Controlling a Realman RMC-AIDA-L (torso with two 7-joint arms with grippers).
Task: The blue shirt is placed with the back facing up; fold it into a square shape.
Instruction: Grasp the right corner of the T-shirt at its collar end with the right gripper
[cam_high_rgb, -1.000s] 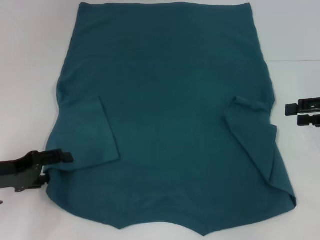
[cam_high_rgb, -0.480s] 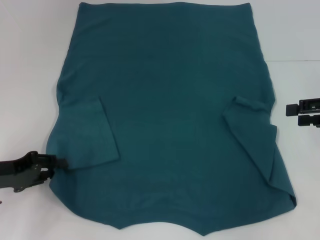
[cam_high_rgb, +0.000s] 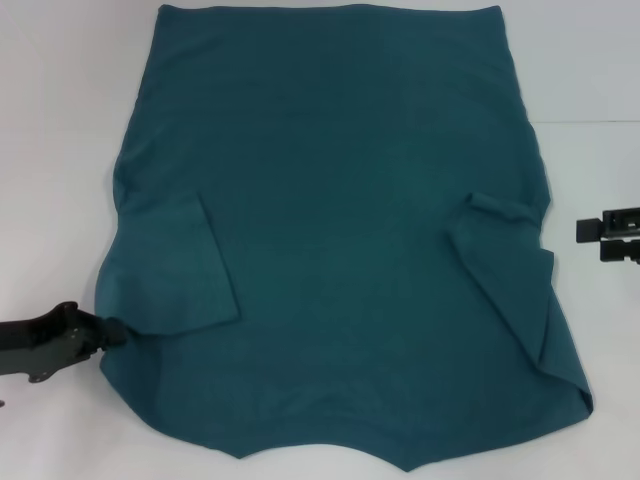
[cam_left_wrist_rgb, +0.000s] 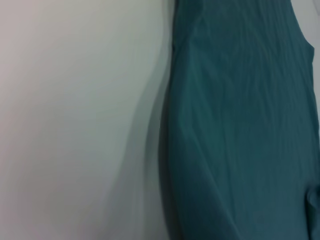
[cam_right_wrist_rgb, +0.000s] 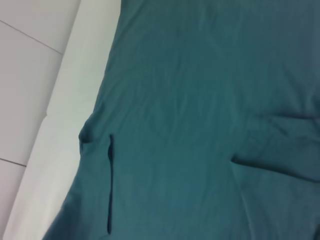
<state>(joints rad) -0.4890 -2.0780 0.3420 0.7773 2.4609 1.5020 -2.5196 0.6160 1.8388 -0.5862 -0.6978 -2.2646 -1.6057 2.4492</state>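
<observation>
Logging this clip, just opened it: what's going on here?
A robot is partway through folding the blue shirt, which lies flat on the white table with both sleeves already folded in over the body. The left hand is at the shirt's left edge, by the folded sleeve's corner, with the cloth bunched at its tip. The right hand is off the shirt's right side, not touching it.

A white table (cam_high_rgb: 60, 120) fills the scene, apparently meeting pale floor tiles (cam_right_wrist_rgb: 25, 75).

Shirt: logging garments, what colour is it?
Plain dark teal-blue shirt, clearest in the head view.
</observation>
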